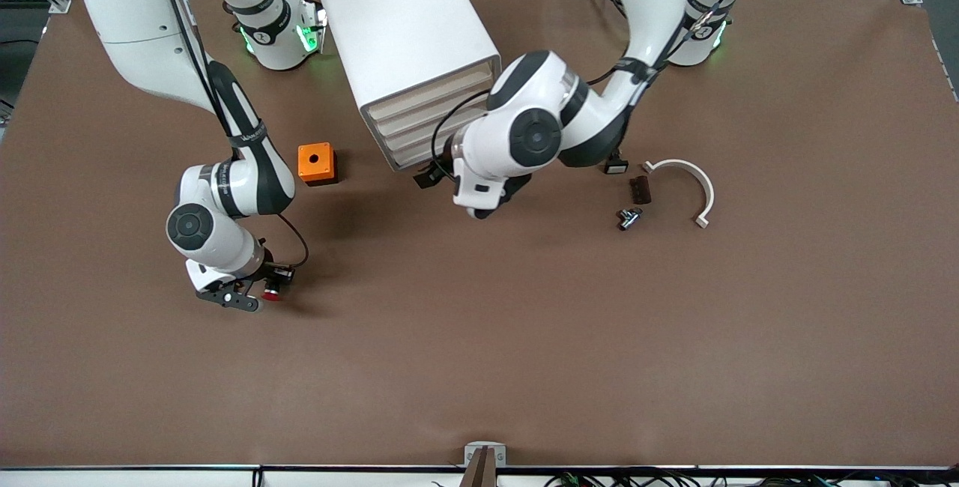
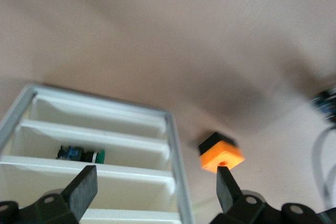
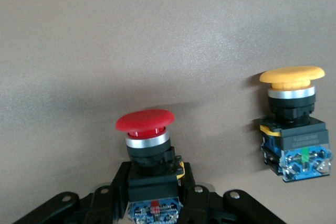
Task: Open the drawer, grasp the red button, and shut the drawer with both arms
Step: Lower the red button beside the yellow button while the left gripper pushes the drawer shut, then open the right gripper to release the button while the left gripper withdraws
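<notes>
Your right gripper (image 1: 262, 294), low over the table (image 1: 524, 367) toward the right arm's end, had its jaws pinched on the black-and-blue body of the small red mushroom-capped push button (image 1: 271, 293), gripping below the cap so the cap stayed free. The similar yellow-capped button (image 3: 294, 124) stood just beside it in the right wrist view. The orange plastic cube with a hole (image 1: 317, 163) sat beside the white box cabinet (image 1: 408, 45). Your left gripper (image 2: 157, 192) hung in front of the cabinet's pale beige open compartments, jaws spread wide.
</notes>
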Controlling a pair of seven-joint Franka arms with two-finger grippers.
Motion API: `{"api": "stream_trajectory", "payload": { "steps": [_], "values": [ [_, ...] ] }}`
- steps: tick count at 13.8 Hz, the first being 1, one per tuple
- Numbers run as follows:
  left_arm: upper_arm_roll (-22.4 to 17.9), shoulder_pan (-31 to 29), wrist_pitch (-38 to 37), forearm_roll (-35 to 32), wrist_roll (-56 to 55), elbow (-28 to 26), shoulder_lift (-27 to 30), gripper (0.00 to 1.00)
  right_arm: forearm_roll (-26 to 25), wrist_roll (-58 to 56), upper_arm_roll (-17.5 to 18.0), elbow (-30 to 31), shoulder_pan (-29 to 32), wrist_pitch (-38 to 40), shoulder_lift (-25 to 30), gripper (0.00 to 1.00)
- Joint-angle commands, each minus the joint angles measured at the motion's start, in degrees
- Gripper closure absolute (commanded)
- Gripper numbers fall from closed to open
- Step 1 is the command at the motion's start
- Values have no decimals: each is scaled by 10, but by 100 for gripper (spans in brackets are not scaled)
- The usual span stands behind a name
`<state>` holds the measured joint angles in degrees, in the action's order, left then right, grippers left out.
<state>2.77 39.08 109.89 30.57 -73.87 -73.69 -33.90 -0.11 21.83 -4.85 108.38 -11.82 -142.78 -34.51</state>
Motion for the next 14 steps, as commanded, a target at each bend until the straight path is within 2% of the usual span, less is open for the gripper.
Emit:
{"api": "stream_trajectory", "payload": {
  "steps": [1, 4, 6, 10, 14],
  "values": [
    [1, -43, -38, -62, -8, -18, 72, 1, -9, 1, 8, -17, 11, 7, -8, 0],
    [2, -94, -143, -150, 74, -19, 137, 0, -10, -4, 8, -19, 11, 7, -8, 0],
    [1, -148, -214, -162, 167, -18, 175, 1, -10, -5, 8, -19, 10, 7, -8, 0],
    [1, -274, -294, -162, 366, -18, 232, 1, -10, -3, 8, -19, 7, 7, -8, 0],
    [2, -360, -363, -215, 550, -24, 266, 1, -10, -4, 8, -19, 4, 18, -5, 0]
  ]
}}
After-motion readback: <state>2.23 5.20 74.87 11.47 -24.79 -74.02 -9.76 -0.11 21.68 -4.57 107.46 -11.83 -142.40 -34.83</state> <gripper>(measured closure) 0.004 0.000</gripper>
